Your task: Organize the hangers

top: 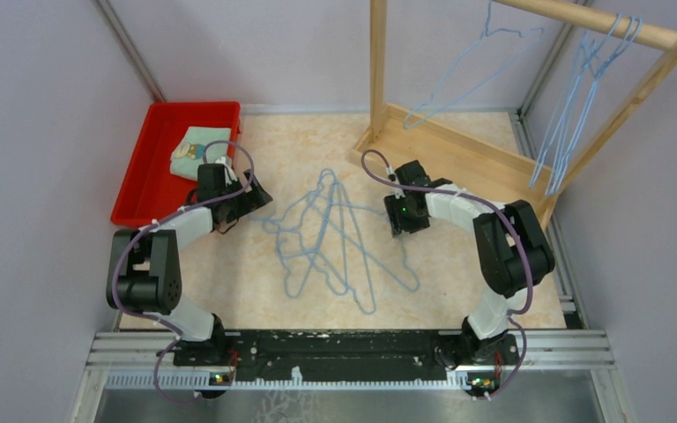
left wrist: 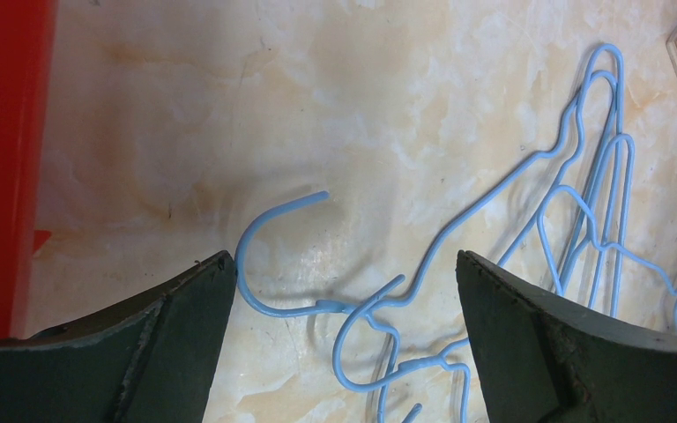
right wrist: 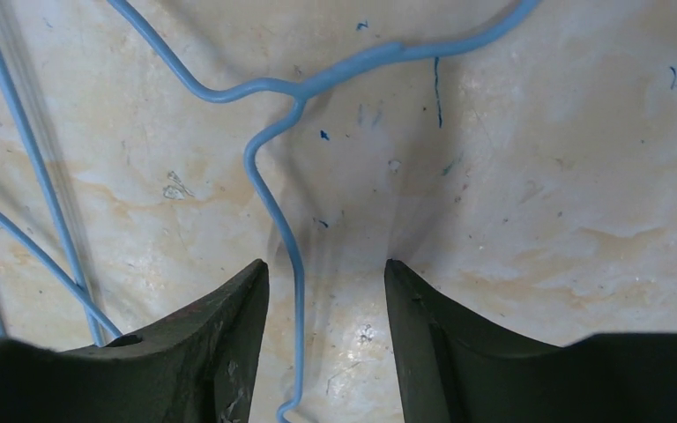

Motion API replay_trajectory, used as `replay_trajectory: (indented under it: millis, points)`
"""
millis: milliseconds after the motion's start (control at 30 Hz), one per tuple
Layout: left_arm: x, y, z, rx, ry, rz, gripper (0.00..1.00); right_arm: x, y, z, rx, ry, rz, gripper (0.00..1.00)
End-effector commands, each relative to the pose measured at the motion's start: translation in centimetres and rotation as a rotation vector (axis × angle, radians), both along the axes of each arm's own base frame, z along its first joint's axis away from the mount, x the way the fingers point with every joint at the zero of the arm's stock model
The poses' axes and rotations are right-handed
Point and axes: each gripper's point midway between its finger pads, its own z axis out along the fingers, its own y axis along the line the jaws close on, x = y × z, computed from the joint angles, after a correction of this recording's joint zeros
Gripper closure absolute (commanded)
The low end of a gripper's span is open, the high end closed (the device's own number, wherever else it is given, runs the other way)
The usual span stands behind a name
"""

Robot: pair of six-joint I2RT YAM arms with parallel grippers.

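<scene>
Several light-blue wire hangers (top: 335,238) lie tangled flat on the marble table top. More hangers (top: 582,88) hang on the wooden rack (top: 458,150) at the back right. My left gripper (top: 260,196) is open low over the pile's left end; in the left wrist view (left wrist: 344,282) a hanger hook (left wrist: 269,256) lies between its fingers, untouched. My right gripper (top: 395,227) is open low over the pile's right edge; in the right wrist view (right wrist: 326,300) a hanger wire (right wrist: 291,256) runs between its fingers, close to the left finger (right wrist: 220,335), not gripped.
A red bin (top: 163,167) holding a folded cloth (top: 196,152) stands at the back left, just behind my left arm; its wall shows in the left wrist view (left wrist: 0,159). The rack's base board lies behind my right arm. Walls close in both sides.
</scene>
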Motion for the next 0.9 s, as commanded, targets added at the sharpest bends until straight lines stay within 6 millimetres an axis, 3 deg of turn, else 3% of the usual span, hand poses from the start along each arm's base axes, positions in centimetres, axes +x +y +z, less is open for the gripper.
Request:
replay_trajectory:
  millis: [0, 300, 400, 667, 700, 767, 867]
  points:
    - [-0.5, 1.4, -2.0, 0.030, 0.080, 0.047, 0.00, -0.2, 1.8, -1.4, 0.075, 0.027, 0.047, 0.50]
    - [-0.2, 1.6, -2.0, 0.038, 0.083, 0.050, 0.00, -1.5, 2.3, -2.9, 0.113, 0.082, 0.054, 0.91]
    - [-0.3, 1.6, -2.1, 0.035, 0.085, 0.051, 0.00, -1.5, 2.2, -2.8, 0.116, 0.067, 0.047, 1.00]
    - [0.1, 0.8, -1.0, -0.003, 0.061, 0.042, 0.00, 0.6, 2.8, 2.5, 0.143, -0.058, 0.071, 1.00]
    - [0.3, 0.6, -0.7, -0.015, 0.062, 0.041, 0.00, 1.0, 3.0, 4.1, 0.158, -0.098, 0.075, 1.00]
    - [0.6, -0.4, 0.1, -0.044, 0.064, 0.025, 0.00, 1.3, 3.3, 5.7, 0.163, -0.130, 0.082, 1.00]
    - [1.2, -3.4, 2.8, -0.066, 0.015, -0.027, 0.02, 1.8, 4.0, 8.0, 0.166, -0.181, 0.100, 1.00]
